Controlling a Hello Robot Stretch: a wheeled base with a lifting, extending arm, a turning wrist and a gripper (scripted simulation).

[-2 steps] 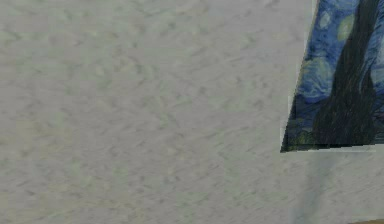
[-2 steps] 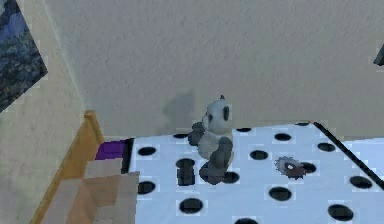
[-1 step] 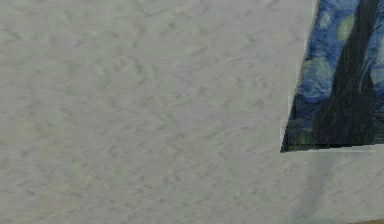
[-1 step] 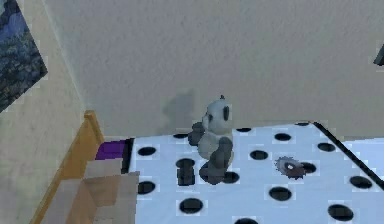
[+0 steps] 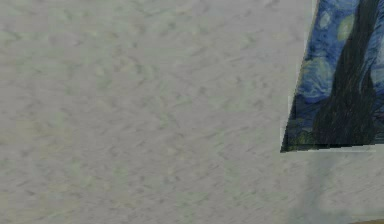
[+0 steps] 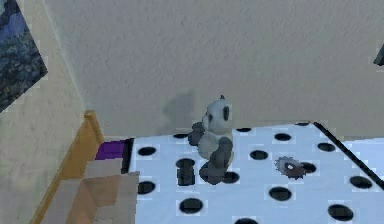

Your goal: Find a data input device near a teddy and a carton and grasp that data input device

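Observation:
In the arm side view a grey and white teddy (image 6: 213, 135) sits upright on a white bedcover with black dots (image 6: 300, 195). A small dark upright object (image 6: 185, 172) stands just left of the teddy's feet. A small grey roundish blob (image 6: 290, 166) lies on the cover to the teddy's right. A beige carton (image 6: 100, 195) stands at the lower left, by the bed's wooden edge (image 6: 85, 150).
A purple patch (image 6: 115, 150) lies beside the wooden frame. A blue swirling painting (image 5: 340, 75) hangs on the plain wall (image 5: 150, 100) at the forward view's right, and a painting (image 6: 20, 55) hangs at the arm side view's upper left. Beige wall (image 6: 220, 60) rises behind the bed.

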